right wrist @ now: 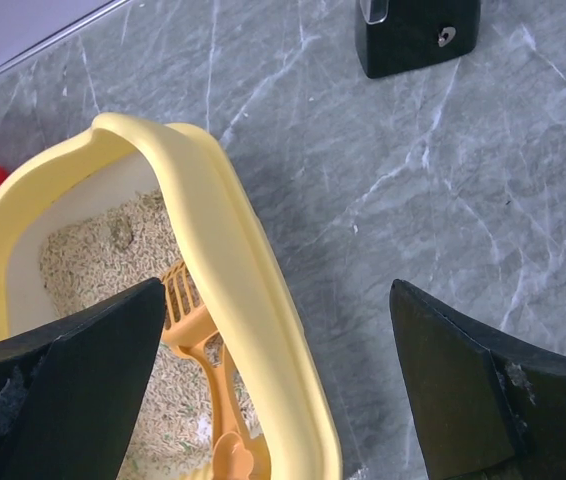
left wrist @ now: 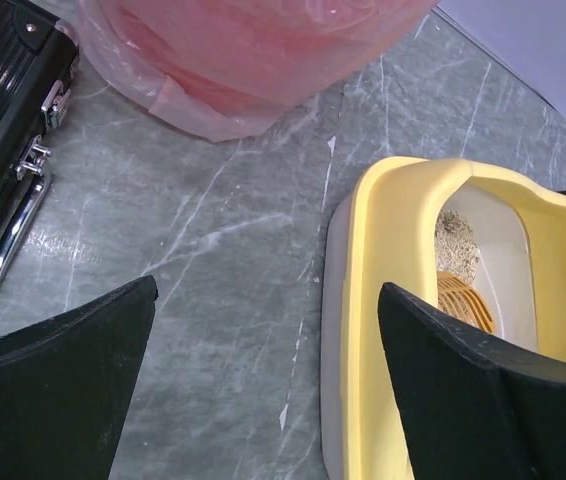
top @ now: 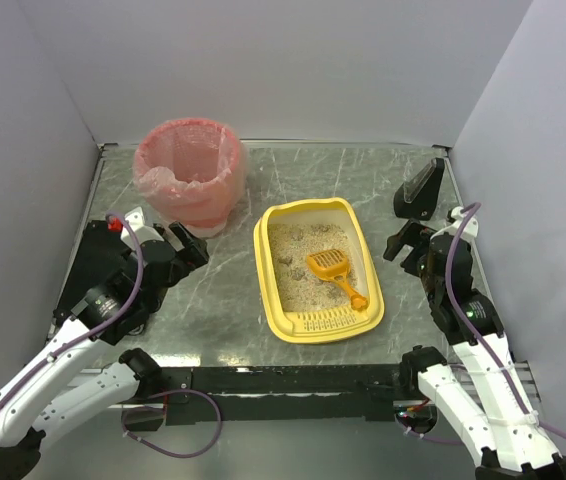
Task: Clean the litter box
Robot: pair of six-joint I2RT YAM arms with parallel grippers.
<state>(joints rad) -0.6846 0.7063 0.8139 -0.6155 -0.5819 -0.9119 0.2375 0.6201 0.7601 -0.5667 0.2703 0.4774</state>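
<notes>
The yellow litter box (top: 266,270) sits mid-table, filled with beige litter and a few dark clumps. An orange slotted scoop (top: 335,273) lies in it, handle toward the slotted near lip. My left gripper (top: 188,247) is open and empty, left of the box. In the left wrist view its jaws stand wide, the box wall (left wrist: 393,300) by the right finger. My right gripper (top: 401,243) is open and empty, right of the box. In the right wrist view the box rim (right wrist: 233,270) and the scoop (right wrist: 203,350) lie between the fingers.
A round basket with a pink liner (top: 189,173) stands at the back left; it also shows in the left wrist view (left wrist: 253,55). A black stand (top: 420,190) sits at the back right. A black case (left wrist: 3,120) lies at the left. Grey walls enclose the table.
</notes>
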